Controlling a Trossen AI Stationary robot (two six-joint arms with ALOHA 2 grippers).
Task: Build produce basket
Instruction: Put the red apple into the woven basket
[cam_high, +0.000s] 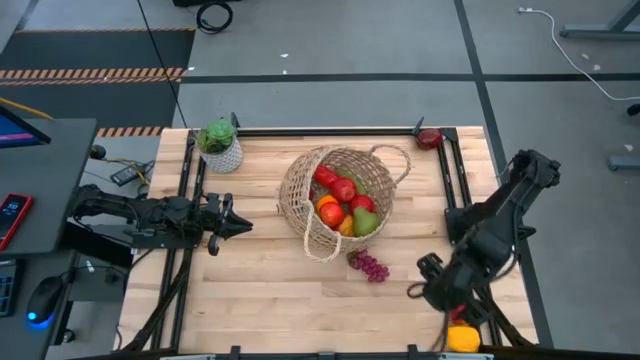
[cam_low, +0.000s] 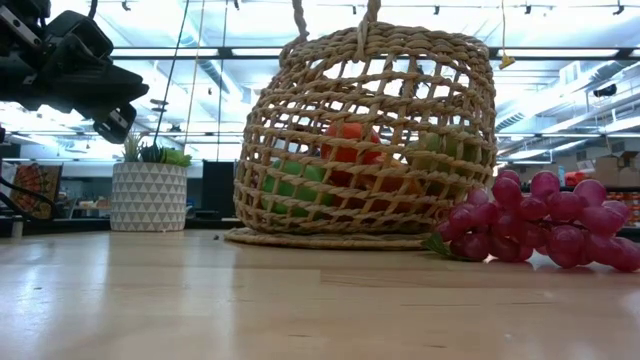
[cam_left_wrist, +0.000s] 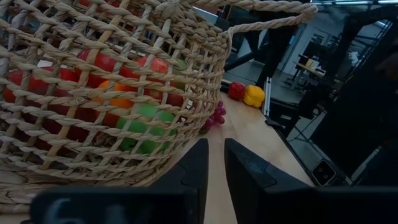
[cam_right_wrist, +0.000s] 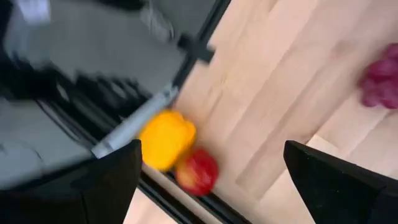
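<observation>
On the left side of the table, the left gripper (cam_high: 238, 226) hangs well above the wood with its two fingers (cam_left_wrist: 198, 168) pressed close together and nothing between them. It points at the basket (cam_high: 335, 200), which is near it but not touching. Behind the left arm, near the far edge, stands a small white pot with a green plant (cam_high: 220, 146). The basket sits in the middle of the table and stands upright, with its mouth facing up. From above you can see right into it: red apples (cam_high: 343, 188), an orange (cam_high: 327, 203) and a green pear (cam_high: 364, 221) lie inside. The low view and the left wrist view show the fruit only through the gaps in the weave. Purple grapes (cam_high: 370, 266) lie on the wood just beside the basket, on its near side. A red fruit (cam_high: 429, 137) sits at the far right corner, seen only from above. On the right, the right gripper (cam_high: 428, 284) hangs near the table's front right corner with its fingers (cam_right_wrist: 339, 180) spread wide and empty. Its own camera shows a yellow pepper (cam_right_wrist: 166, 138) and a red apple (cam_right_wrist: 197, 172) touching each other at the table's edge, between the fingers but farther off. The grapes are off to one side of it.
</observation>
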